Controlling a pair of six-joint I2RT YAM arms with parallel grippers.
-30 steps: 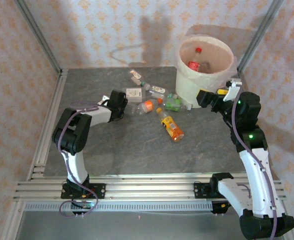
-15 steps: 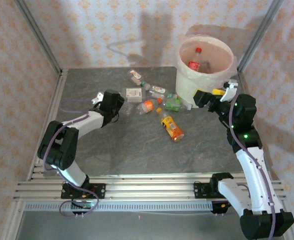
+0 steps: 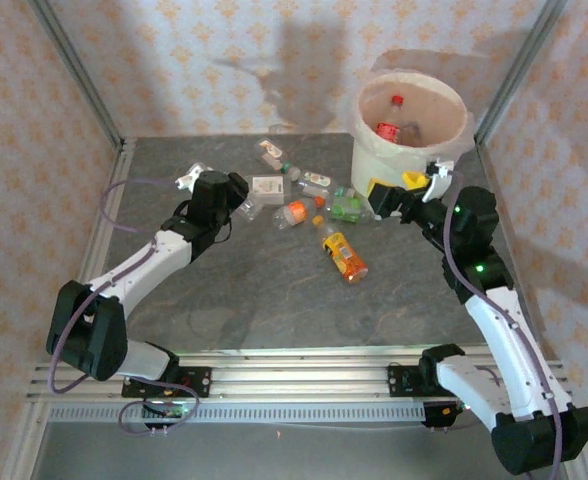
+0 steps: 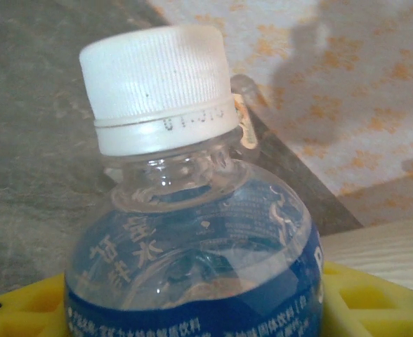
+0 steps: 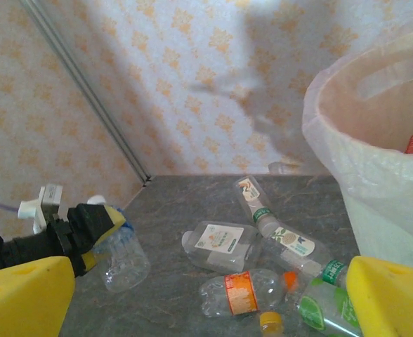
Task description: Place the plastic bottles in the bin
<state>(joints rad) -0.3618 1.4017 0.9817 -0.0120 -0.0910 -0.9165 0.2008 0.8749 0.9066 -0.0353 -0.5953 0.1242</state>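
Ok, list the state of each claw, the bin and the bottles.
left claw: shut on the blue-label bottle
blue-label bottle: capped, held
right claw: open, empty
bin: upright, bagged, red-capped bottle inside
orange bottle: lying on the table

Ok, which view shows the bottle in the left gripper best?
Left wrist: the bottle is close up, its white cap and blue label sharp. The right wrist view shows its body, small, in the left gripper; the top view gives just a clear glint there.
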